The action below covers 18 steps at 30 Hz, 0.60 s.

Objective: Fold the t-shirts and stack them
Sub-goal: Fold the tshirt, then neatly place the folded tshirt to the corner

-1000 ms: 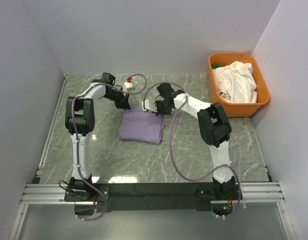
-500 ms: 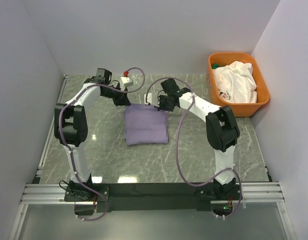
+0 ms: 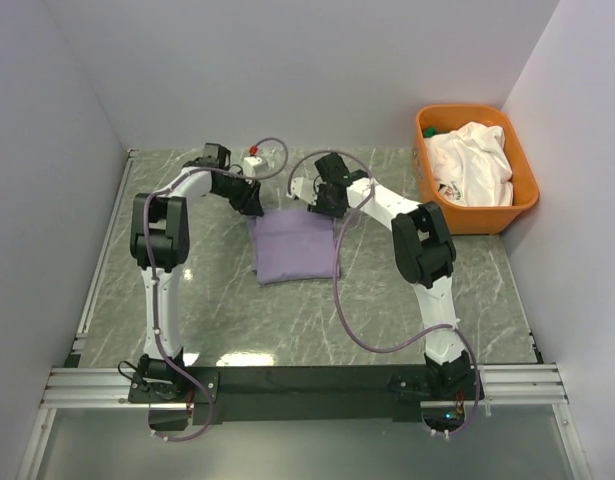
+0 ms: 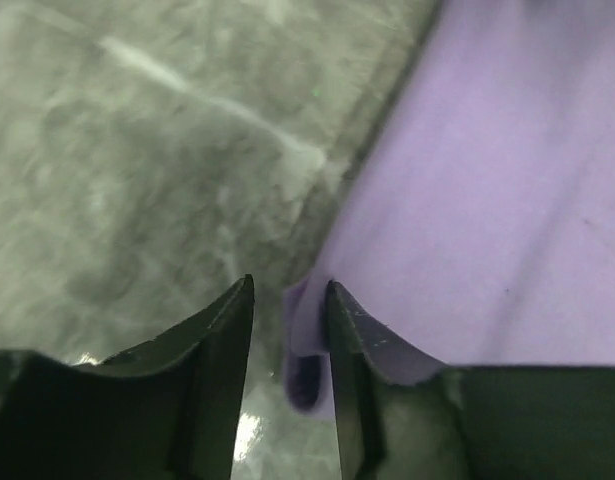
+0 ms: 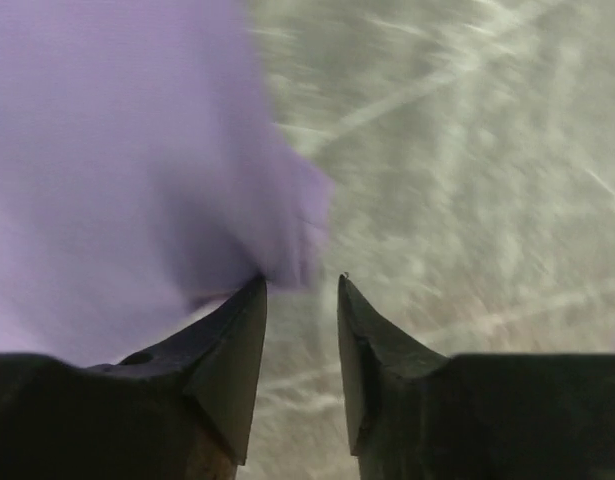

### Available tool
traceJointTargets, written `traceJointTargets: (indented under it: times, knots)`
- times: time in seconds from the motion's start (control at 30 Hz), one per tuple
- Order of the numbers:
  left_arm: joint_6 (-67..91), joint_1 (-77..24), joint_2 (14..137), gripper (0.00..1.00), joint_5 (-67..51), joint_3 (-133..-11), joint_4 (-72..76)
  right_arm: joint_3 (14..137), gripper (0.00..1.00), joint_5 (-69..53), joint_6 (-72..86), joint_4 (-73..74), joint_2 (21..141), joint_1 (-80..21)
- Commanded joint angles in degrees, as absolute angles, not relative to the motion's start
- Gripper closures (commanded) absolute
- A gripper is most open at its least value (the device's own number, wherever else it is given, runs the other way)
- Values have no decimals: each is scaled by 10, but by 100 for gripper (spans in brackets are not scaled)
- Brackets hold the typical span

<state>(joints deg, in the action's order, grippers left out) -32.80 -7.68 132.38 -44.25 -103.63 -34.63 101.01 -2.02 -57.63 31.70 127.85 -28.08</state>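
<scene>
Since a second ago: purple shirt (image 3: 295,250) now lies squarer and more compactly folded on the table (image 3: 187,290), and both sets of jaws, pinched shut then, stand parted. Item, step in hand: the release at the end of a fold, by my judgement, with the purple shirt lying flat in the middle of the table as a tidy rectangle. Item, left gripper (image 4: 290,283): partly open at the shirt's far-left corner; a tip of purple cloth lies loose in the gap, against one finger and clear of the other, so nothing is held. Item, right gripper (image 5: 302,280): partly open at the far-right corner, bare table showing between its fingers, with the cloth's edge just beside one fingertip. Item, pose: both arms reach forward from the near edge, elbows raised, wrists tipped down over the shirt's far edge. Item, white shirt (image 3: 472,165): heaped unfolded in the orange tub (image 3: 487,222) at the far right, well apart from the purple one. Next move, as I judge it: lift both grippers straight up so that neither corner is dragged, then send the nearer right arm to the tub for the white shirt.
</scene>
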Motion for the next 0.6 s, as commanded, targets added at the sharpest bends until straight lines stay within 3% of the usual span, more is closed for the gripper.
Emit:
traceJointTargets:
  times: [0.0,0.13,0.27,0.4,0.57]
  knots:
    - [-245,-39,1278,57,-423,-1059,-332,1068,56,32,-512,314,1254,-269]
    - [-132,13,1214,56,-460,-1002,-284,1120,54,6,-383,363,1220,-251]
    - [-47,16,1133,54,-498,-907,-210,1186,54,-131,-269,449,1209,-229]
    - [124,4,1110,56,-564,-835,-118,1188,58,-277,-145,484,1218,-221]
    - [271,-38,1168,59,-596,-802,-14,1187,69,-395,-84,476,1279,-216]
